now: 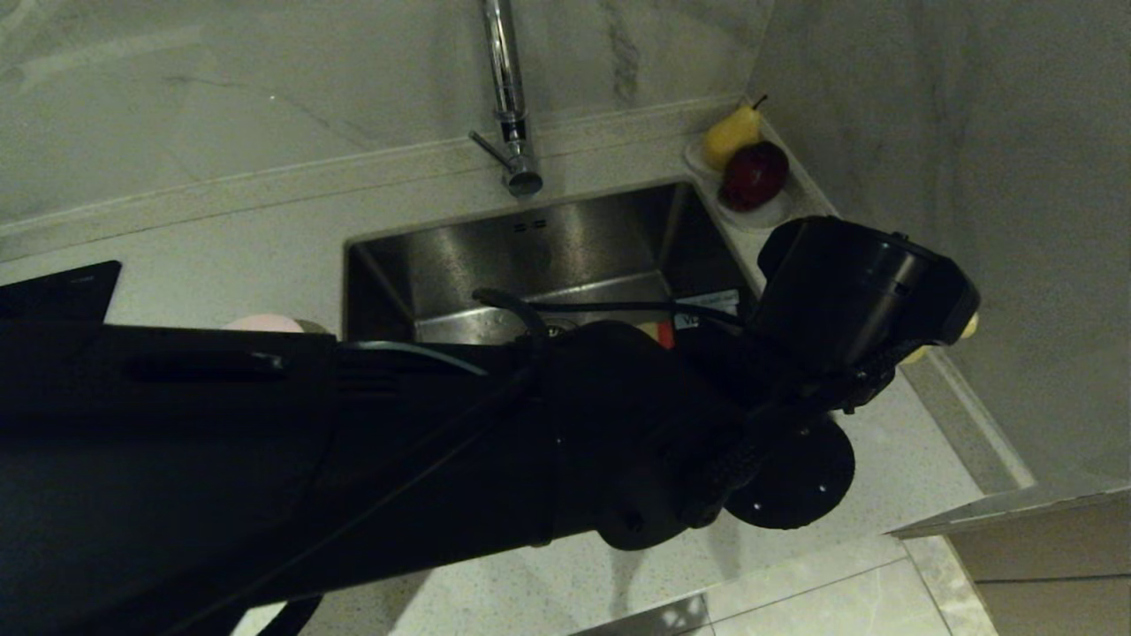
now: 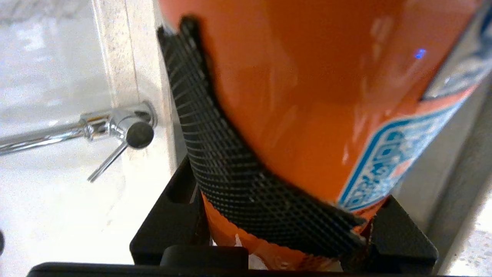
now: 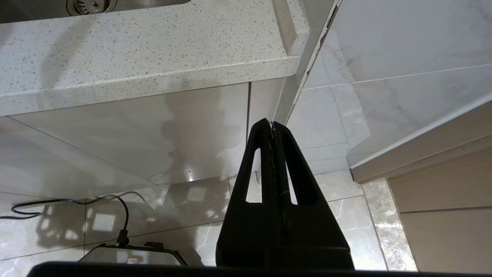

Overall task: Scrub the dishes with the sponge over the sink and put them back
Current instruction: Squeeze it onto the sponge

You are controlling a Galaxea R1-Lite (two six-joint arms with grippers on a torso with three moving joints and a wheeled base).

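Observation:
My left arm reaches across the front of the sink and hides most of it. My left gripper is shut on an orange bottle with a blue-and-white label and a black mesh band; a sliver of the bottle shows beside the wrist over the basin. Only the rim of a pale pink bowl peeks above the arm, left of the sink. The sponge is out of view. My right gripper hangs shut and empty out past the counter edge, pointing at the floor.
The chrome faucet rises behind the sink. A white dish with a pear and a red apple sits in the back right corner by the wall. A black cooktop lies at the far left. A small yellow edge shows past the wrist.

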